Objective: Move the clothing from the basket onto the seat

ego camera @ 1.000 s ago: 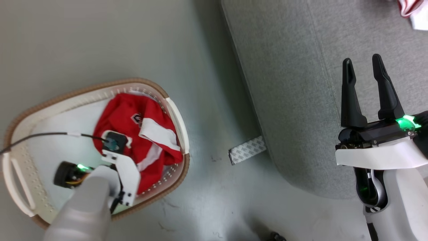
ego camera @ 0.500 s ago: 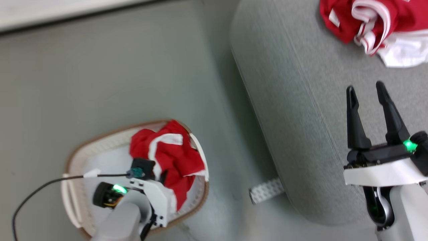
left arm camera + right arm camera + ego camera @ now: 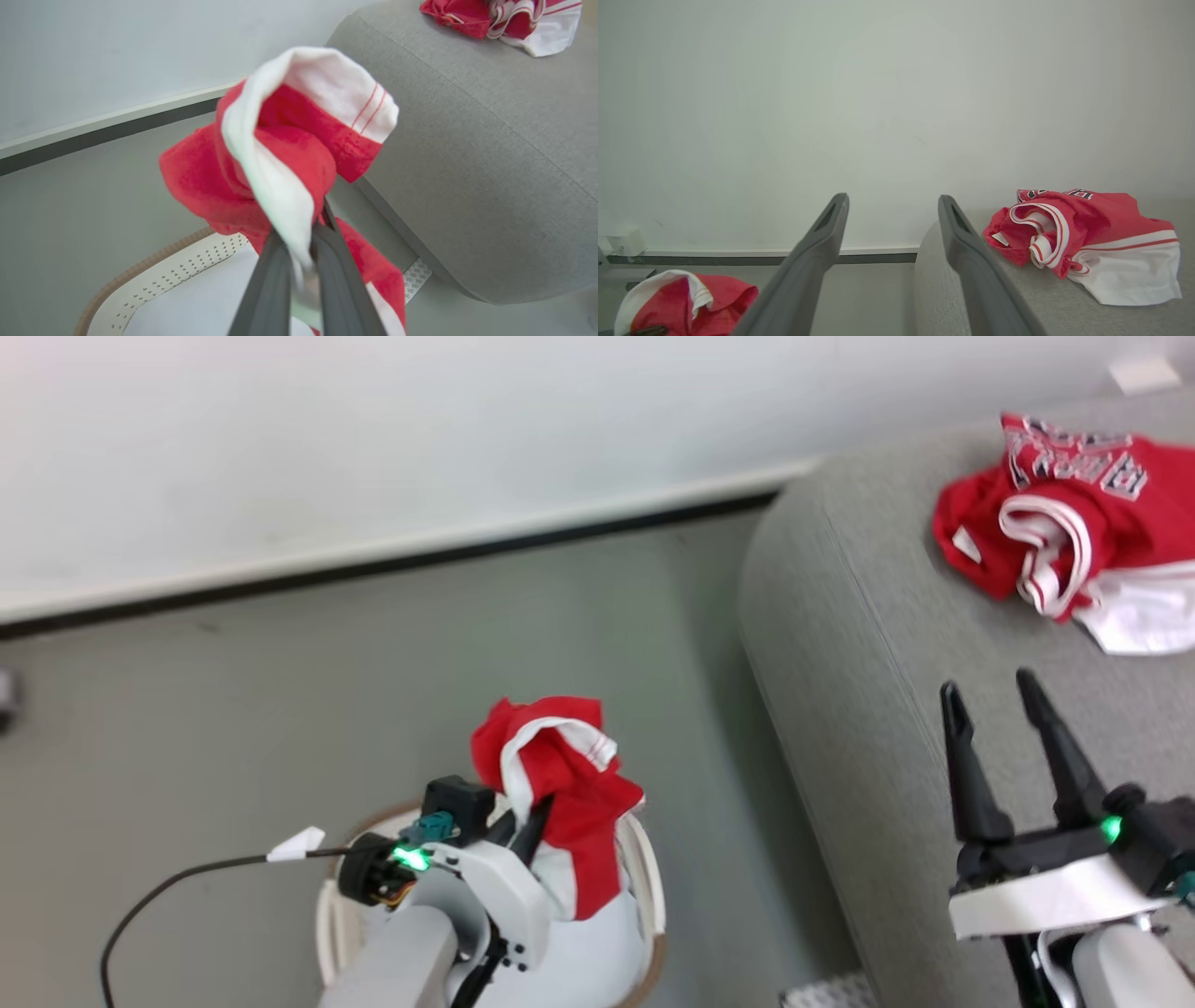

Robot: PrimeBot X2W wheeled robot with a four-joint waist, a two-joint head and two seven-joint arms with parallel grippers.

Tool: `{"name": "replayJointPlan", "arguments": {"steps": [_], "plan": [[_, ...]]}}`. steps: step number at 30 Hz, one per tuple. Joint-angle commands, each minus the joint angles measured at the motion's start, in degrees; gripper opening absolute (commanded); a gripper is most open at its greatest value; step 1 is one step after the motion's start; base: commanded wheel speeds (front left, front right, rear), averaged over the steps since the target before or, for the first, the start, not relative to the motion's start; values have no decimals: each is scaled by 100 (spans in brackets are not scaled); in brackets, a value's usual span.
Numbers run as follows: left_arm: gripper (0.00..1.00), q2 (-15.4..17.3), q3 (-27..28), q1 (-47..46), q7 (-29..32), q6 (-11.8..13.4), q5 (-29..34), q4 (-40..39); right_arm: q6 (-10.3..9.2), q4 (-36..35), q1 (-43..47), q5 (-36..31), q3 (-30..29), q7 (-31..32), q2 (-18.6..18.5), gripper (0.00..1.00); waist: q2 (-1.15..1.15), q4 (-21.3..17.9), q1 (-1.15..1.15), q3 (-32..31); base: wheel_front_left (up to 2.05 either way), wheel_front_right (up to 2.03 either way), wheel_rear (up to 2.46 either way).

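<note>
Now that the left gripper [image 3: 314, 228], clamped on the red white-trimmed garment [image 3: 560, 775], has hoisted it above the basket [image 3: 651, 896], the carry to the grey seat [image 3: 868, 728] looks next; the right gripper [image 3: 990, 689] hangs wide open near a jersey [image 3: 1055, 513] lying there.

left arm [image 3: 401, 961], jaws clamped; right arm [image 3: 1116, 966], jaws spread wide

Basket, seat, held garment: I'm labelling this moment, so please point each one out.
basket [image 3: 177, 270], left wrist view, perforated white wall under the brown rim
seat [image 3: 868, 644], head view, bare grey upholstery near its rounded edge
held garment [image 3: 588, 812], head view, red fabric
</note>
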Motion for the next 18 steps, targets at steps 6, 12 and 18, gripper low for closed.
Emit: {"name": "replayJointPlan", "arguments": {"steps": [6, 12, 18], "plan": [[0, 78, -5, 191, -2, 4, -2, -830, -13, 161, 374, 77, 151, 0, -64, 100, 0, 515, 1, -698, 0, 0, 0], [0, 208, 116, 334, -2, 27, 101, -1724, -13, 260, 555, 120, 415, 0, -54, 100, 0, 676, 1, -1002, 0, 0, 0], [0, 336, 141, 346, 13, 65, 145, -2417, -13, 360, 648, 174, 716, 0, -32, 100, 0, 769, 1, -1162, 0, 0, 0]]}}
